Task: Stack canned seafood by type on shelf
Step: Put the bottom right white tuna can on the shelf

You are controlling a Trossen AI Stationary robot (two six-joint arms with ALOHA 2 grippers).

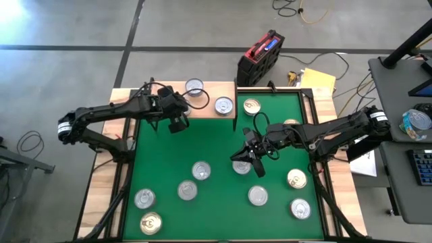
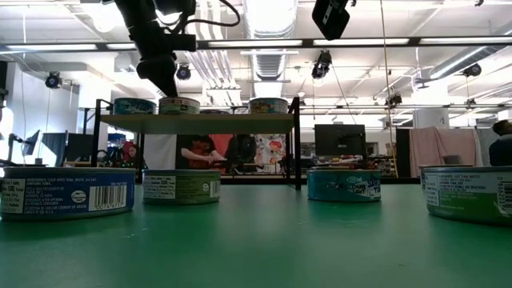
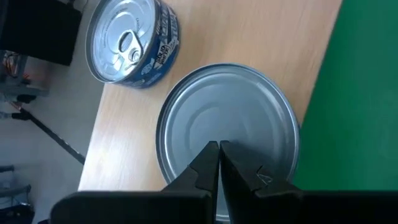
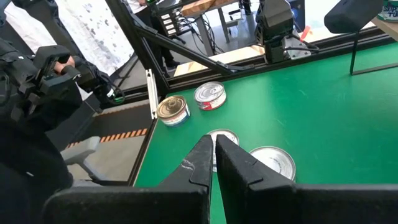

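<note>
The shelf [image 1: 205, 112] is a light-wood board at the mat's far edge, and four tins stand on it. My left gripper [image 3: 219, 146] is shut and points down over a plain silver tin [image 3: 249, 118] at the shelf's near edge. A blue-sided pull-tab tin [image 3: 134, 40] stands behind it, and another tin [image 1: 224, 105] is to the right. My right gripper [image 4: 213, 140] is shut and raised above the green mat's middle, over a silver tin [image 1: 241, 167]. Several more tins rest flat on the mat. My left gripper's shut fingers [image 2: 168, 90] point down from above at the middle of the plain tin's top [image 3: 205, 124]. The tin rests flat on the shelf. I cannot tell whether the fingertips touch it.
Loose tins lie on the mat [image 1: 169, 162], among them a gold-topped one [image 1: 151, 223] at the near left, another [image 1: 297, 179] at the right and one [image 1: 251, 106] beside the shelf. A red-and-black case [image 1: 260, 57] stands behind the table. The mat's left-middle is bare.
</note>
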